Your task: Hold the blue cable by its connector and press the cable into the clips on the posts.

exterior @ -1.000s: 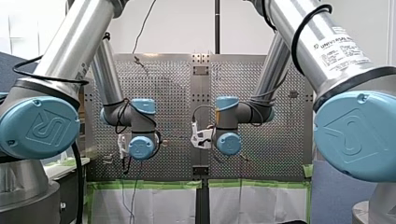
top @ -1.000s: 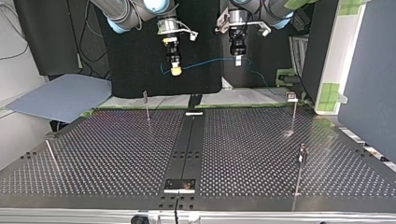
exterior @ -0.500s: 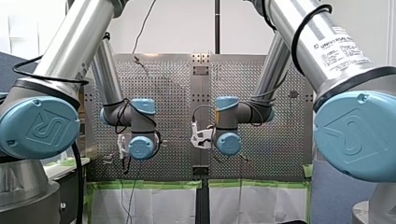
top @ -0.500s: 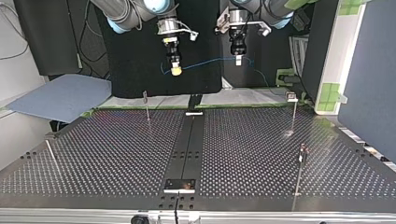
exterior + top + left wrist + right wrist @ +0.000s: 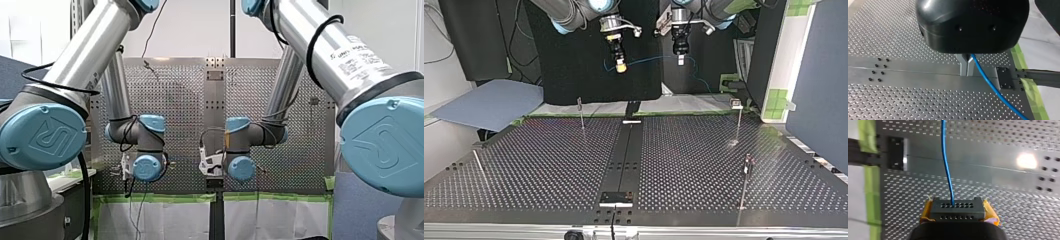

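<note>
My right gripper, with yellow pads, is shut on a black connector block. The blue cable leaves the block and runs straight ahead above the perforated table. My left gripper has its metal fingers shut on the same blue cable, which trails off beside it. In the top view both grippers hang high behind the table's far edge: my right gripper on the left, my left gripper on the right, the cable stretched between them. Thin posts with clips stand below.
A dark centre strip runs across the perforated table. A slanted rod stands near the top view's left edge. Green tape lines the table's edge. A blue-grey sheet lies beyond it.
In the top view my right gripper has shifted right and upward with the connector, and my left gripper has risen slightly. In the front view both wrists have dropped and shifted left.
</note>
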### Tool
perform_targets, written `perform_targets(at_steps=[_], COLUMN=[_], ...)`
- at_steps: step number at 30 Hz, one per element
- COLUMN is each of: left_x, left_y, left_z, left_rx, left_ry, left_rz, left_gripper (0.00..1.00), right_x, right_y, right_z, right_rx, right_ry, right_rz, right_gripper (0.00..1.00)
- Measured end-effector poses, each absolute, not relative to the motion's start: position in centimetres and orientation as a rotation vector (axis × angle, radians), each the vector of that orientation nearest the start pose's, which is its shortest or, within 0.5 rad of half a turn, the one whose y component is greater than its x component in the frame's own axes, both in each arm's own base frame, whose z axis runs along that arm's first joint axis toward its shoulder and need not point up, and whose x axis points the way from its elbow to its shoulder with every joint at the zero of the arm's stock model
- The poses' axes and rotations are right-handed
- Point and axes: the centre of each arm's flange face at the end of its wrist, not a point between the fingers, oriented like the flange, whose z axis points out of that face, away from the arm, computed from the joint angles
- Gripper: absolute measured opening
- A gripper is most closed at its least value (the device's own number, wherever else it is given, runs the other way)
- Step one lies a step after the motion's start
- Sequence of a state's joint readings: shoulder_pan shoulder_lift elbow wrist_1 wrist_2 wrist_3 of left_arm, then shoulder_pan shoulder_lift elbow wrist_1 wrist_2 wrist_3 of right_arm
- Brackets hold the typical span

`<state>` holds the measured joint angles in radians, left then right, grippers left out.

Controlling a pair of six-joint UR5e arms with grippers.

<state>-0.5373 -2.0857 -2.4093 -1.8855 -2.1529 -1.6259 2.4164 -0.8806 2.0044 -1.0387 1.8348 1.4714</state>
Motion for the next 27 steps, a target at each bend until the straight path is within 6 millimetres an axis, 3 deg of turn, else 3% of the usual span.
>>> perform_targets(at_steps=[6,27], left_x=[27.5,27.5], left_y=[-25.5,-25.5], left_z=[4.1,4.1], left_rx=[-0.039,-0.039], left_ry=[1.654,1.654], left_rz=[0.036,0.036], left_gripper=[0.0,0.0], right_x=[46.3,46.3], right_y=[-26.7,-26.6], right_z=[1.4,1.3], right_rx=[1.749,1.752], right_ry=[-0.804,-0.804], right_rz=[1.462,1.459], right_gripper=[0.0,0.0])
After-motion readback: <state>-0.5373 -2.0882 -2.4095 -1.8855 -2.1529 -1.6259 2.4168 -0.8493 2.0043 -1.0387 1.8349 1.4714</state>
